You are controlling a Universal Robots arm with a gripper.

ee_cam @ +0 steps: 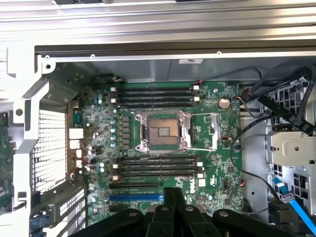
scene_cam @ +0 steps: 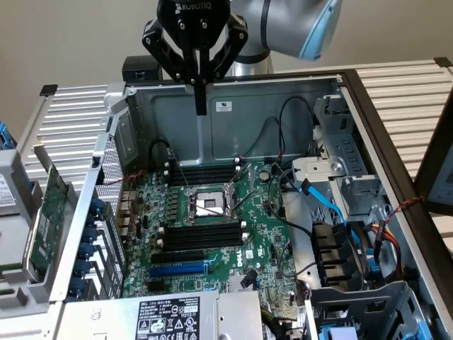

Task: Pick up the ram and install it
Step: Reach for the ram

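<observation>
Ram slots flank socket, wrist view, exterior view, hand seemingly closed overhead.

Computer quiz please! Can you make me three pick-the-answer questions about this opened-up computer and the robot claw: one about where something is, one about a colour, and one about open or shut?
1. Where is the gripper in the exterior view?
A) above the open computer case
B) resting on the floor
C) inside a drawer

2. One long slot on the motherboard is not black. What colour is it?
A) red
B) blue
C) yellow

3. How are the gripper's fingers?
A) wide open
B) holding a ball
C) shut

Answers:
1 A: the gripper hangs over the case, near its back wall.
2 B: the blue slot stands out among the black ones.
3 C: the fingers press together with nothing between them.
</observation>
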